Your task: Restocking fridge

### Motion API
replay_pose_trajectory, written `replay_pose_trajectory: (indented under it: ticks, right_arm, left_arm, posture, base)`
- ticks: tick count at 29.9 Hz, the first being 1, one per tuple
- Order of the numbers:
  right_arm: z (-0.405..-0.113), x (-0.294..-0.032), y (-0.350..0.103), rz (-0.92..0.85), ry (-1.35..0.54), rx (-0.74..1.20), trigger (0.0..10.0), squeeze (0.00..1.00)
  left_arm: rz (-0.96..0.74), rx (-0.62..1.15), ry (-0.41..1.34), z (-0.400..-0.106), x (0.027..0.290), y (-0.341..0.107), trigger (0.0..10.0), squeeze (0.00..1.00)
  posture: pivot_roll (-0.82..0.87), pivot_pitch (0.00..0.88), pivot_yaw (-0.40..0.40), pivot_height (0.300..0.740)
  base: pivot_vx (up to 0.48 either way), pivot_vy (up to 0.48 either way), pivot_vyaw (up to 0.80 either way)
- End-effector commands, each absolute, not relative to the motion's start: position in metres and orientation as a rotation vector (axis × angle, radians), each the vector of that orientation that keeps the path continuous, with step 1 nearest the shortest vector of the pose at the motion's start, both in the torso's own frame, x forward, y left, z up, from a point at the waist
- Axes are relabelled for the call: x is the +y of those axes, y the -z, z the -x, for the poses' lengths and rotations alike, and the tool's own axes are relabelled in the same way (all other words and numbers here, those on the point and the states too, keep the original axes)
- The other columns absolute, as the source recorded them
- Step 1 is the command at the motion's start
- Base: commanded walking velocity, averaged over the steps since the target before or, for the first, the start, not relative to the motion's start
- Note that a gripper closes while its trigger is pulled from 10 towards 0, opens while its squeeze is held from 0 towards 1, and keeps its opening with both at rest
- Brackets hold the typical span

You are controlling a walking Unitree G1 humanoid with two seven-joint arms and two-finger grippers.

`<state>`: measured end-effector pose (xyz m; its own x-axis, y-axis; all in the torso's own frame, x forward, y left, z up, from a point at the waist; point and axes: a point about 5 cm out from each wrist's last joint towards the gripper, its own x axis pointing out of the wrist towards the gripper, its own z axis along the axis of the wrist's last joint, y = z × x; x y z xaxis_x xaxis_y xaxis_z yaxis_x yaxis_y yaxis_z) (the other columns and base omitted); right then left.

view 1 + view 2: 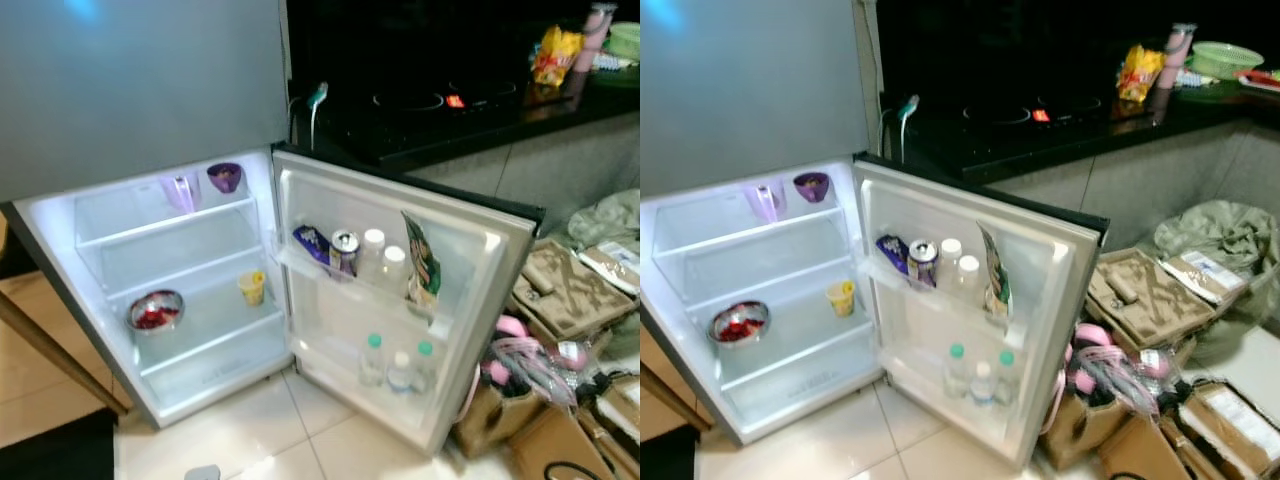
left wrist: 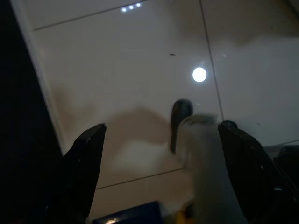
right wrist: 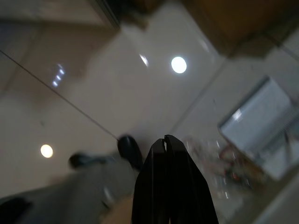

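Standing open: large grey fridge point(image 1: 150, 400), seen lower left of the head views, its door point(image 1: 480, 330) swung right.
Door racks: silver can point(image 1: 344, 250), clear bottles point(image 1: 373, 358).
Left gripper point(image 2: 161, 140): fingers spread wide, nothing held, over tiled floor point(image 2: 117, 70).
Right gripper point(image 3: 166, 140): fingers pressed together, nothing held.

I can read no words, brand or number anywhere: the print on the silver drinks can point(image 1: 344, 250) in the upper rack of the open fridge door point(image 1: 480, 300), on the green foil packet point(image 1: 423, 262) to its right, and on the yellow snack bag point(image 1: 555, 55) on the far black counter point(image 1: 450, 125) is all too blurred to make out
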<state>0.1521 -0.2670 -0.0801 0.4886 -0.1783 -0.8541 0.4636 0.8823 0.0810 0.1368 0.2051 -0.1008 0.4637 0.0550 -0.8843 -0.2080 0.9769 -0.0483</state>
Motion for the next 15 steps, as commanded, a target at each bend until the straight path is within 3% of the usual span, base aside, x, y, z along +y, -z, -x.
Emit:
replay_pose_trajectory:
  ticks: [1,11,15]
  right_arm:
    - [-0.15,-0.269,0.08,-0.328,0.398,0.979,10.0,0.0]
    - [-0.174,-0.269,0.069,-0.329,0.346,0.875,10.0,0.0]
    - [-0.21,-0.279,0.044,-0.36,0.333,0.709,10.0,0.0]
  left_arm:
    - [0.158,1.081,-0.16,-0.137,0.204,0.101,10.0,0.0]
    - [0.169,1.084,-0.177,-0.135,0.204,0.102,10.0,0.0]
    - [0.171,1.085,-0.177,-0.135,0.203,0.102,10.0,0.0]
  posture:
    - [-0.09,0.0,0.0,0.74]
    - [-0.1,0.0,-0.002,0.74]
    - [-0.1,0.0,-0.003,0.74]
  base:
    - [0.0,0.0,0.0]
    - [0.0,0.0,0.0]
    - [0.0,0.0,0.0]
